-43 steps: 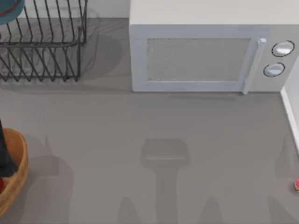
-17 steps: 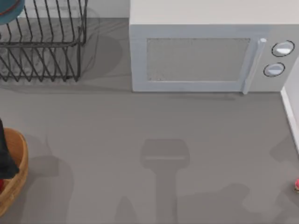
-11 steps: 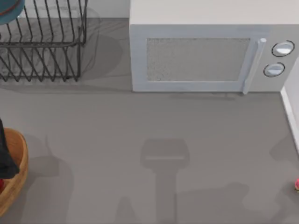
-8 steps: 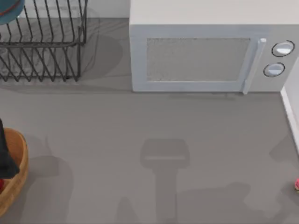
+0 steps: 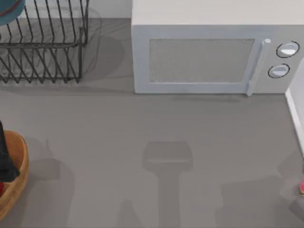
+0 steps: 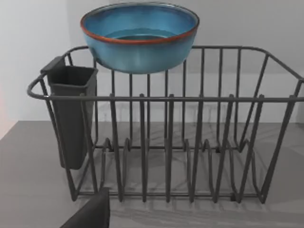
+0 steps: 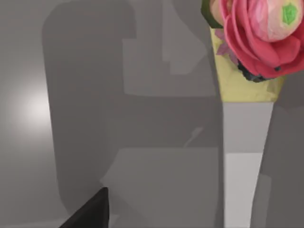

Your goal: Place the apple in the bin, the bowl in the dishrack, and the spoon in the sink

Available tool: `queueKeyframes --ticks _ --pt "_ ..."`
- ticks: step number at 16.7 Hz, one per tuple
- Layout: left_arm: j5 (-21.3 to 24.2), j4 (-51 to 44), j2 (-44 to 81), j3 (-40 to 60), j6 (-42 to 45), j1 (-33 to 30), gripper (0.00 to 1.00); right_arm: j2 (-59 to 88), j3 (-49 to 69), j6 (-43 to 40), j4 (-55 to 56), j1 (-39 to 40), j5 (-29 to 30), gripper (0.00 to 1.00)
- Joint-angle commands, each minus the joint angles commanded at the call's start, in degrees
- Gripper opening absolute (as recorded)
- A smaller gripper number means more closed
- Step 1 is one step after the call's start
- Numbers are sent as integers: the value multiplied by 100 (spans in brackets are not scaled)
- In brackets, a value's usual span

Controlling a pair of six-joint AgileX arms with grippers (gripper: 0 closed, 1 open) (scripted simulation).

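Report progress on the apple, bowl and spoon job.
Looks done: the bowl sits atop the dishrack; a red sliver, probably the apple, shows in the bin under the left arm. In hand: the right gripper hangs by the spoon, lying at the table's right edge. Left: carrying it to the sink.

The bin (image 5: 14, 175), apple (image 5: 1, 188) (a red sliver) and spoon (image 5: 301, 188) are cut off at the top view's edges; likewise the bowl (image 5: 9, 12).
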Motion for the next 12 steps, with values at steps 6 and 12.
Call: queueKeyframes --ticks 6,12 --pt "0 0 0 0 0 0 100 310 -345 10 584 8 0 100" --pt "0 0 0 0 0 0 100 310 -345 10 584 8 0 70"
